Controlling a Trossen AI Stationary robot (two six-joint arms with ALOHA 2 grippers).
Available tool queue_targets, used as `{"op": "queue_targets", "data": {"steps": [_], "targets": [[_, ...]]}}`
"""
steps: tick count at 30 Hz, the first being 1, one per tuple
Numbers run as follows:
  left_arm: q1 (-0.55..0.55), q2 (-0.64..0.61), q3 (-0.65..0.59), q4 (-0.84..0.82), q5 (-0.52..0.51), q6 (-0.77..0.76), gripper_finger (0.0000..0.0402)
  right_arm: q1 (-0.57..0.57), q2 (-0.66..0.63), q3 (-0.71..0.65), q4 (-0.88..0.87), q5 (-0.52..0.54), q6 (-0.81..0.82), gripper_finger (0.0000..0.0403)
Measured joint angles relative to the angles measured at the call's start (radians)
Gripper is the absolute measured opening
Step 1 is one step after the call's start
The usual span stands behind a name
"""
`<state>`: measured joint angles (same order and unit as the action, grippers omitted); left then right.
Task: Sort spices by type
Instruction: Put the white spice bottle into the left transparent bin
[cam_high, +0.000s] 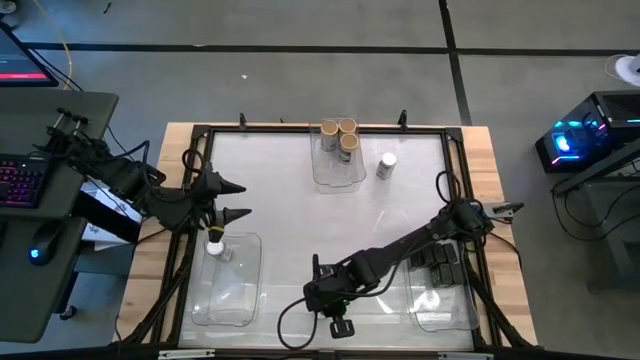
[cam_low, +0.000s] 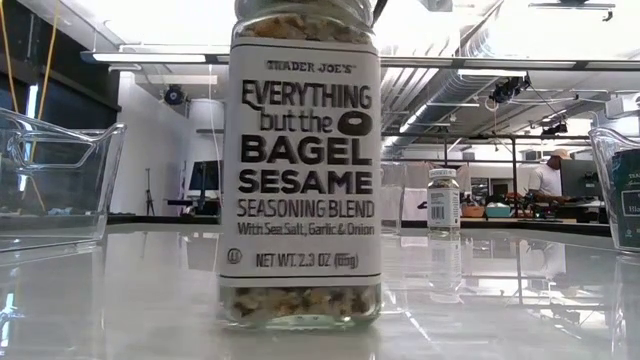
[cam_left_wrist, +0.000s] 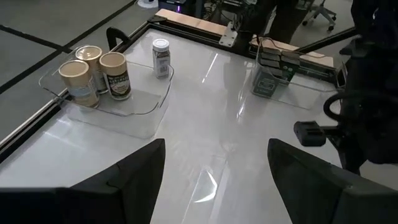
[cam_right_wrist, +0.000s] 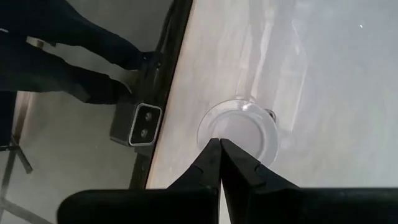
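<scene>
While 3 tan-lidded jars (cam_high: 339, 134) fill the far bin (cam_high: 338, 172), a white-lidded jar (cam_high: 386, 165) stands beside it. Black boxes (cam_high: 441, 265) sit in the right bin (cam_high: 440, 312). The left gripper (cam_high: 236, 200) hovers spread; the right gripper (cam_high: 341, 327), pinched empty, reaches low over a near-edge jar (cam_right_wrist: 238, 132).

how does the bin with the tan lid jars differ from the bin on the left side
The clear plastic bin at the far edge holds three tan-lidded jars; the clear plastic bin on the left holds one white-lidded jar. The far bin sits mid-table at the back; the left one lies near the front. Both are clear plastic.
</scene>
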<state>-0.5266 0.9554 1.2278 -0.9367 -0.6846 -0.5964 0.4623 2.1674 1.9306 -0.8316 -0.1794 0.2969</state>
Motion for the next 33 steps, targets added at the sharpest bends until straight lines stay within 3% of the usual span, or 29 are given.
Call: {"op": "queue_targets", "data": {"steps": [5,12,21,33], "targets": [[0.0,0.0,0.0,0.0,-0.001,-0.005,0.0271,-0.013,0.008,0.001,0.009,0.011,-0.017,0.0],[0.0,0.0,0.0,0.0,-0.001,-0.005,0.0271,-0.08,0.009,0.003,-0.004,0.167,-0.01,0.0],[0.0,0.0,0.0,-0.001,-0.006,-0.002,0.0271,-0.22,0.012,0.0,0.014,0.256,-0.097,0.0],[0.0,0.0,0.0,-0.083,0.021,-0.03,0.0271,-0.418,0.026,-0.006,0.226,0.225,-0.202,0.0]]}}
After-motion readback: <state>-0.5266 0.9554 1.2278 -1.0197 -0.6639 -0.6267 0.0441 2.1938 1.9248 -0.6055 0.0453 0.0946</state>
